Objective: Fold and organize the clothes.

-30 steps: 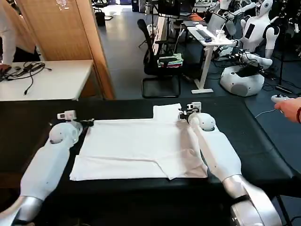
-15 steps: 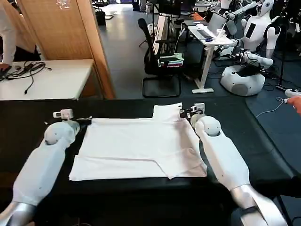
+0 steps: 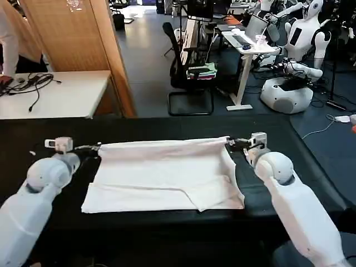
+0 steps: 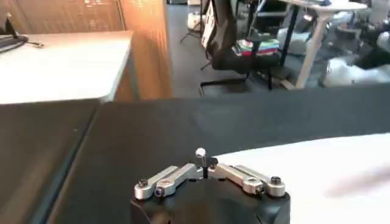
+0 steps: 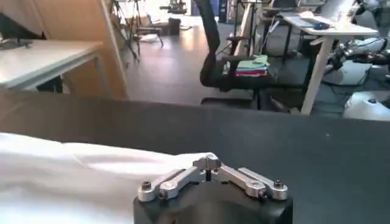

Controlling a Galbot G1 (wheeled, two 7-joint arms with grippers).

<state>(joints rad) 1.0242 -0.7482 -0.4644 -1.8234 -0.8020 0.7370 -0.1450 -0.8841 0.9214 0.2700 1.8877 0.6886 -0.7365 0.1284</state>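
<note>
left gripper (image 3: 95, 148) | pinching T-shirt (image 3: 167, 172) far-left corner | right gripper (image 3: 232, 142) pinching far-right corner | far edge spanning left-right between them

1. The left gripper's (image 3: 95, 148) fingertips are too small to make out in the head view, and its own body hides them in the left wrist view.
2. The right gripper's (image 3: 230, 143) fingertips are hidden likewise.
3. The T-shirt's (image 3: 164, 172) underside and any print are hidden.
</note>
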